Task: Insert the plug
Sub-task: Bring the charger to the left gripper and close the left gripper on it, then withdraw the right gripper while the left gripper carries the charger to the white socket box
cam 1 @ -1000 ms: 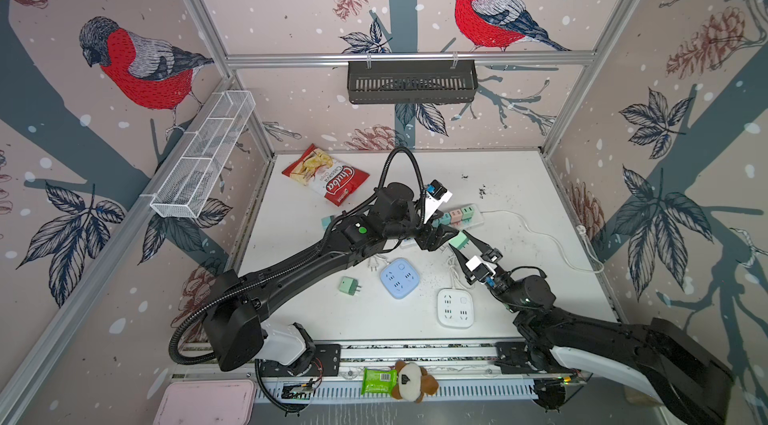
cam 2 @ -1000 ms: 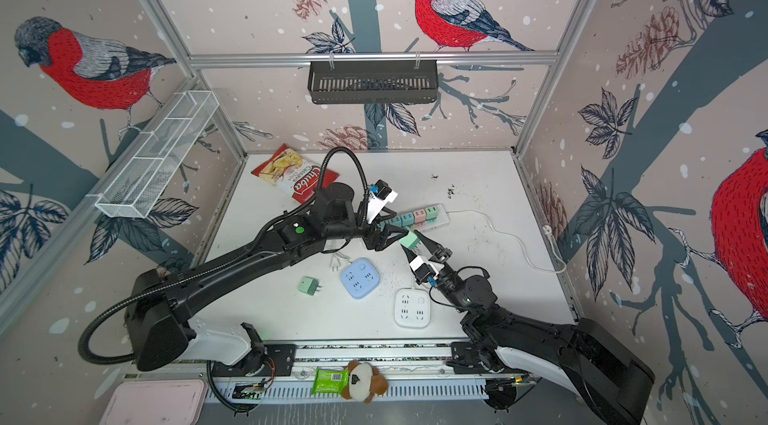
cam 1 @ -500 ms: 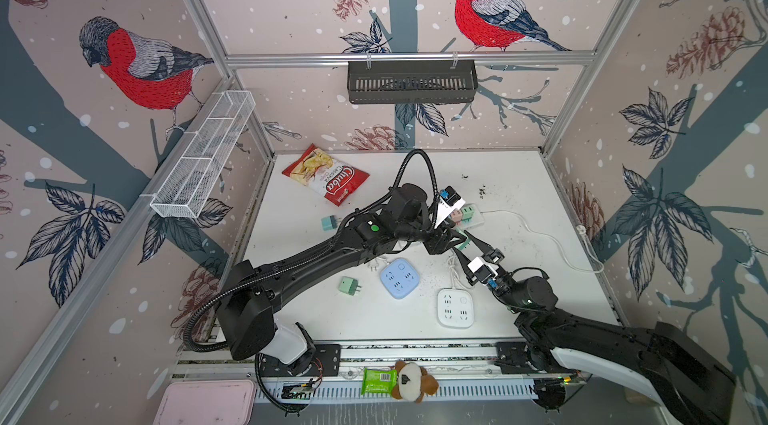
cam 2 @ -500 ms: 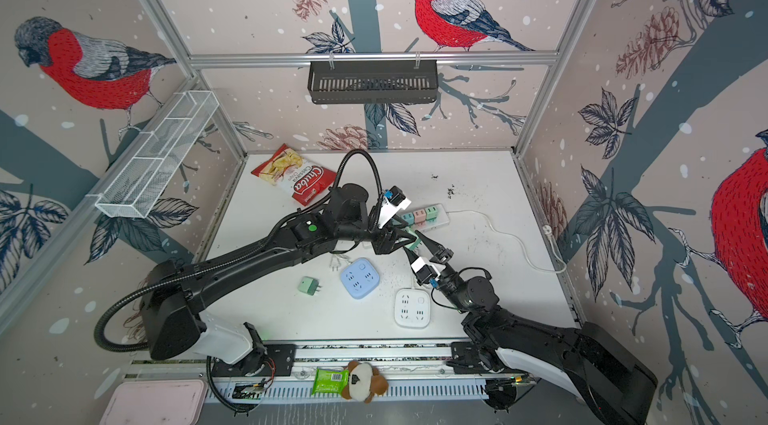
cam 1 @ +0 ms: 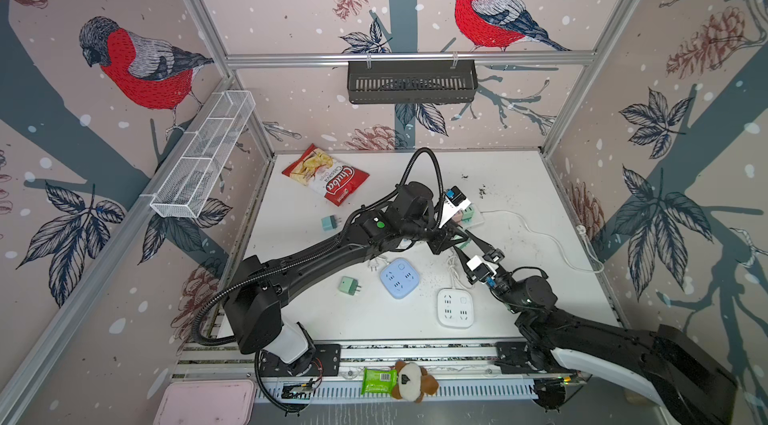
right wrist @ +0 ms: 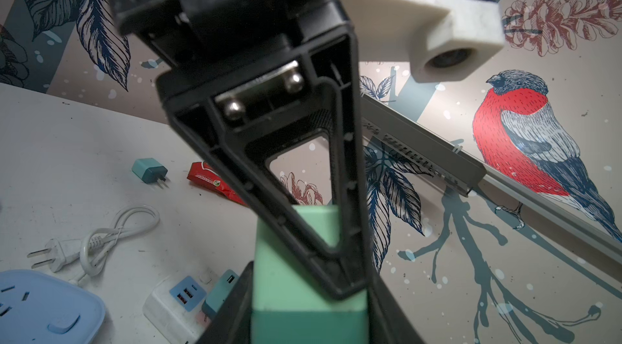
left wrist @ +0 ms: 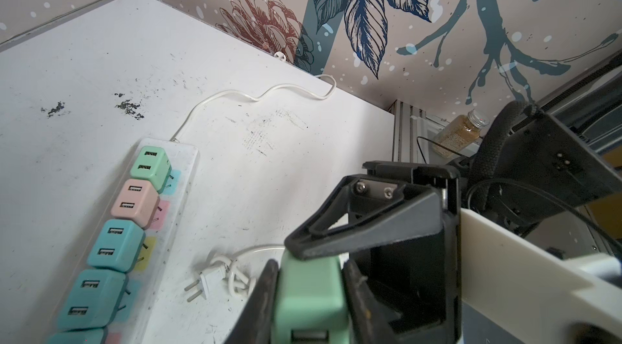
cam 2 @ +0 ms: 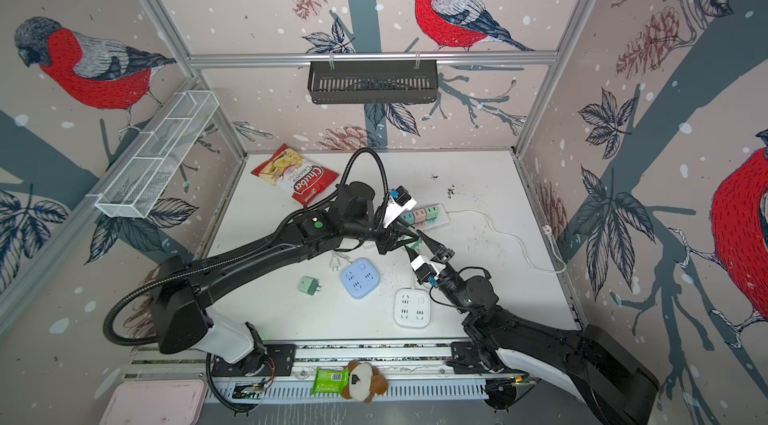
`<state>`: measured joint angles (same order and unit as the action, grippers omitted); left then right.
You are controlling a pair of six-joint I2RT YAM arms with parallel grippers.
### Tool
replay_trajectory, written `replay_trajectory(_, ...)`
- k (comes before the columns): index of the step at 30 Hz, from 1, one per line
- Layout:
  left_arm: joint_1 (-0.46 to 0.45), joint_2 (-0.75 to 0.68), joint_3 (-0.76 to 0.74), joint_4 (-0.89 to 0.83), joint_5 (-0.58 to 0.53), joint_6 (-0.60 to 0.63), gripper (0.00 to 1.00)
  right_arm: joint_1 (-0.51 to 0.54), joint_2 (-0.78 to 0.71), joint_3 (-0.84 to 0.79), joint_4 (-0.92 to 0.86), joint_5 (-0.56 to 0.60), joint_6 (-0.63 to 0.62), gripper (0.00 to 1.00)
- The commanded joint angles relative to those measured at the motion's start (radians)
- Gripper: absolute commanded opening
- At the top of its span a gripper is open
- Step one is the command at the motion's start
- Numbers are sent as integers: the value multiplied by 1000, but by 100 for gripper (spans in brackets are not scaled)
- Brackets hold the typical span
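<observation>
**Both grips on the one mint-green plug**

My left gripper (left wrist: 311, 286) is pressed together on the mint-green plug (left wrist: 309, 302). Its two dark fingers (left wrist: 261, 302) lie flat against opposite sides of the block, with no gap showing. My right gripper (right wrist: 309, 295) has the same plug from the opposite side. Its fingers (right wrist: 232, 315) flank the block and look to be touching it on both sides.

The two pairs cross. One left finger's open triangular frame lies across the plug in the right wrist view. One right finger rests over the plug's top edge in the left wrist view. A USB slot shows on the face turned to the left wrist camera; I cannot see the pins.

The plug hangs between my fingertips, above the table (cam 1: 519, 194). Just beyond the fingers, toward the back wall, lies the white power strip (left wrist: 188, 170). A row of green, pink and teal plugs stands on it, pushed into its outlets, with USB slots showing. Below the fingers a coiled white cord (left wrist: 210, 280) with a two-pin end lies on the table.

On the near side of the fingers, toward my bases, sit a blue socket block (cam 1: 399, 278) and a white socket block (cam 1: 455, 307). Well off to the left of the fingers lie a loose green plug (cam 1: 349, 286) and a teal plug (cam 1: 329, 223). Farther back lies a red snack bag (cam 1: 326, 177).
</observation>
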<state>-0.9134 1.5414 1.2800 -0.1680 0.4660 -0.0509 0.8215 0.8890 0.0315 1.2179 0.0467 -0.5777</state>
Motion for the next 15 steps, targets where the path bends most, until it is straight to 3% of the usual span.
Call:
replay_trajectory(1, -1, -1, 5, -40, -51, 54, 0, 1, -31, 21, 28, 1, 73, 73)
replay_trajectory(2, -1, -7, 3, -39, -81, 50, 0, 1, -40, 16, 27, -1, 77, 93)
replay_trajectory(3, -1, -15, 0, -36, -112, 51, 0, -1, -49, 10, 34, -4, 78, 100)
replay_trajectory(9, 1, -99, -54, 1, -278, 59, 0, -26, -77, -8, 46, -25, 106, 100)
replay_trajectory(15, -5, -230, -215, 127, -307, 238, 0, -77, -72, -10, 70, 1, 160, 100)
